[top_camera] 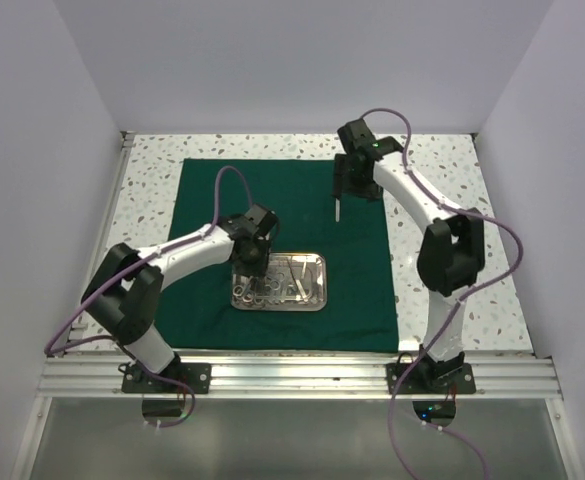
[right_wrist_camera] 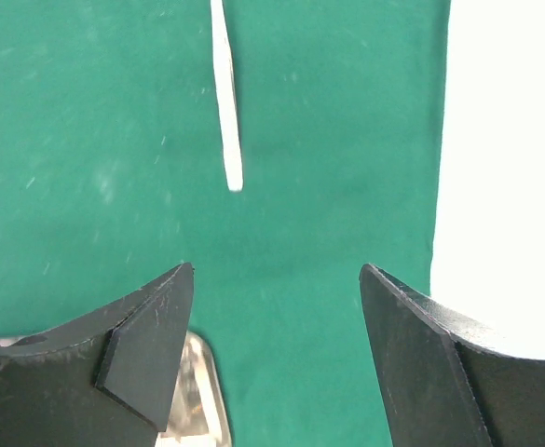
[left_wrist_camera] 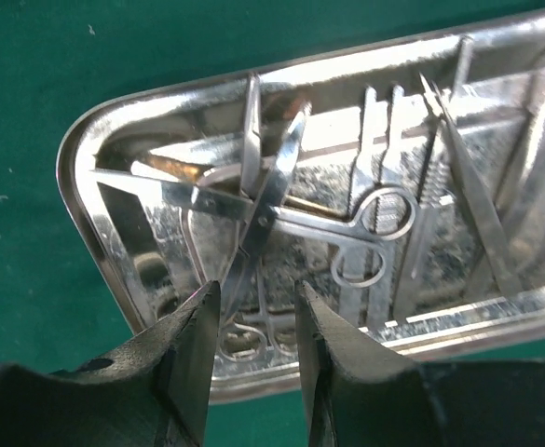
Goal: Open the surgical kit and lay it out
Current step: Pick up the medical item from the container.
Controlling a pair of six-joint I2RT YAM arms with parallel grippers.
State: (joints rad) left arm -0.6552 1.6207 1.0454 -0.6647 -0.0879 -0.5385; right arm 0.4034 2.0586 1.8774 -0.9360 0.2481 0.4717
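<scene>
The cloth (top_camera: 292, 190) is dark green, the steel tray (left_wrist_camera: 76, 158) and instruments (left_wrist_camera: 314, 223) shiny silver, the desk (top_camera: 147, 190) white with dark speckles, left pincer (left_wrist_camera: 255, 298) and right pincer (right_wrist_camera: 276, 275) black.

The steel tray (left_wrist_camera: 86, 140) runs off the right edge of the left wrist view. There the left gripper (left_wrist_camera: 253, 292) covers part of its near rim but not the forceps' (left_wrist_camera: 274, 186) ring handles. From above, the instruments (top_camera: 284, 280) are too small to tell apart. The right wrist view cuts off a slim silver instrument (right_wrist_camera: 225, 102) at the top, and its kind is unclear.
</scene>
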